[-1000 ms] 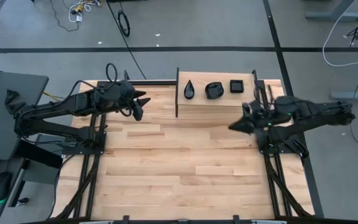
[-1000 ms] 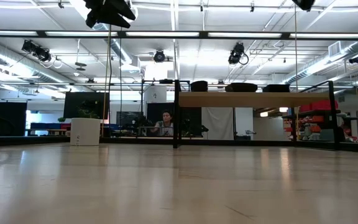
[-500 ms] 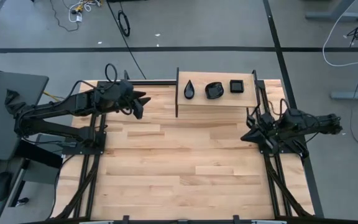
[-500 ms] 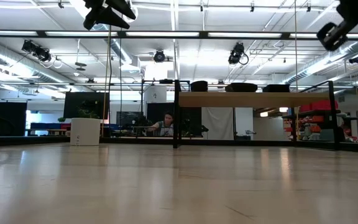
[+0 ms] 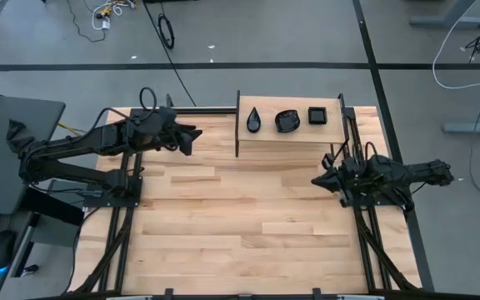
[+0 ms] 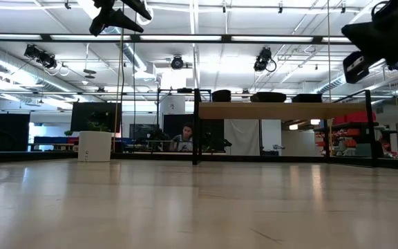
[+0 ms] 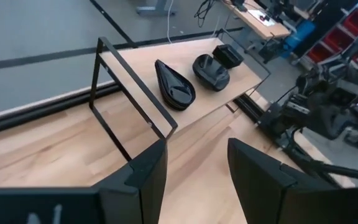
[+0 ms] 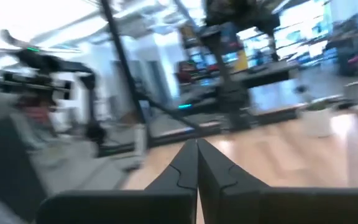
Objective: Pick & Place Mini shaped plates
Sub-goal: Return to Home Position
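Both arms (image 5: 73, 151) are matte black, built of jointed segments. A black cable (image 5: 148, 93) loops up behind the left hand (image 5: 192, 136), whose body carries white lettering (image 7: 27, 214). The right hand (image 5: 317, 180) tapers to two notched black fingers (image 8: 174, 175).

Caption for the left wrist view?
Open, empty left gripper faces the shelf of black mini shaped plates; right arm beyond.

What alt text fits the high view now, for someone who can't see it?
Overhead, a shelf at the far edge of the wooden table holds a row of black dishes: a drop-shaped plate, a rounded plate, a square plate. The left gripper, open, hovers left of the shelf; the right gripper, shut, sits by the table's right edge.
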Robot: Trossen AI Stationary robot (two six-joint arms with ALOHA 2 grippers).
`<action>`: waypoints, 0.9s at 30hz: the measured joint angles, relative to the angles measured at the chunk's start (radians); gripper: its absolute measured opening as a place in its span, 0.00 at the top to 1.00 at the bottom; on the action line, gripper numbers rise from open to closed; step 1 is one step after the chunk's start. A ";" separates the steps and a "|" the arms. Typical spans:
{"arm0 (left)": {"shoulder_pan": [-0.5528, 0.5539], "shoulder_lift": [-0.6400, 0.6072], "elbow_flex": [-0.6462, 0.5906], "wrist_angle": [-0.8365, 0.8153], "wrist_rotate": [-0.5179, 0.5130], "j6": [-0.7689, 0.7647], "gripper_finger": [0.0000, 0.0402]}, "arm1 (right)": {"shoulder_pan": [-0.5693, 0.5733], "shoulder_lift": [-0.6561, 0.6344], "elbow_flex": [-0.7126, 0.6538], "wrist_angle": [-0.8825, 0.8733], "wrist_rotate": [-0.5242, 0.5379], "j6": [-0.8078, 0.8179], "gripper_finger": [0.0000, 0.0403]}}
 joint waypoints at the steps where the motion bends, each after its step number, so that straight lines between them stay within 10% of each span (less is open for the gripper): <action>1: 0.000 0.000 0.000 0.000 0.000 -0.014 0.57 | -0.009 -0.001 0.000 -0.007 0.017 -0.026 1.00; 19: 0.000 0.000 0.000 -0.021 0.004 -0.050 0.57 | -0.107 0.029 0.002 -0.135 0.027 -0.114 0.98; 27: -0.001 0.000 0.000 -0.031 0.179 0.003 0.64 | -0.107 0.034 0.002 -0.132 0.026 -0.109 0.94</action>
